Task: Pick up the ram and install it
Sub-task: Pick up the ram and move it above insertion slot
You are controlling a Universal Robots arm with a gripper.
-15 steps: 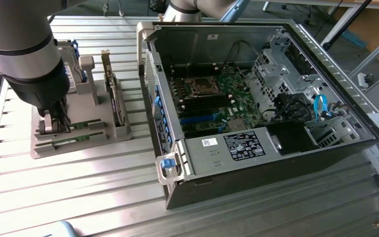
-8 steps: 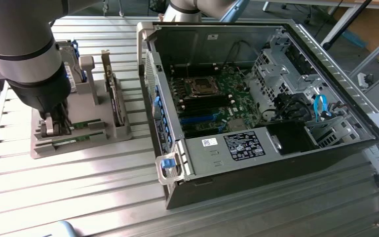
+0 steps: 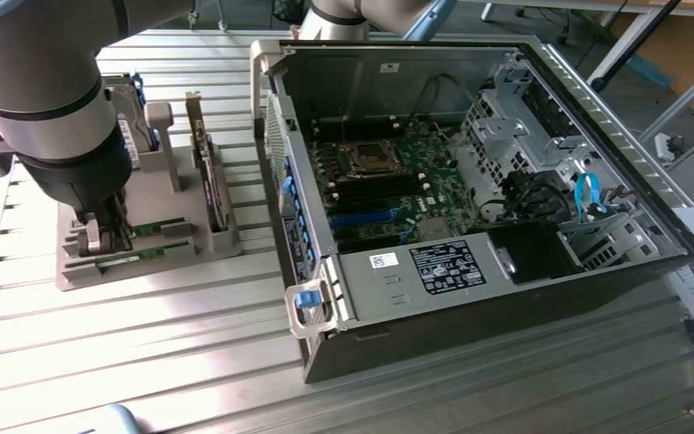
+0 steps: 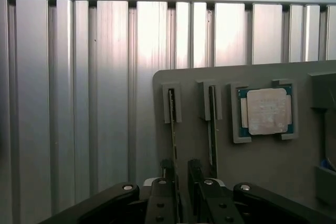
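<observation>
1. Find the ram (image 4: 172,121) standing on edge in the outermost slot of the grey holder (image 4: 273,177). The holder rests on the ribbed table (image 4: 105,103) toward the edge at the exterior view's left, beside the open computer case (image 3: 444,298).
2. Read the pincer (image 4: 179,184) as only slightly open and gripping nothing, set low over the holder with one of its fingers (image 4: 195,174) on each side of that stick.
3. Centre the stick in the gap, since it looks to sit closer to one finger than the other. Uneven contact would likely tilt it in the slot.
4. Close on the flat faces, squarely and gently. A thin board probably bends or slips under a skewed squeeze.
5. Stay clear of the second memory stick (image 4: 211,121) in the neighbouring slot, and of the processor chip (image 4: 268,111) beyond it.
6. Grip low enough for a firm hold, without jamming the fingertips against the slot walls.
</observation>
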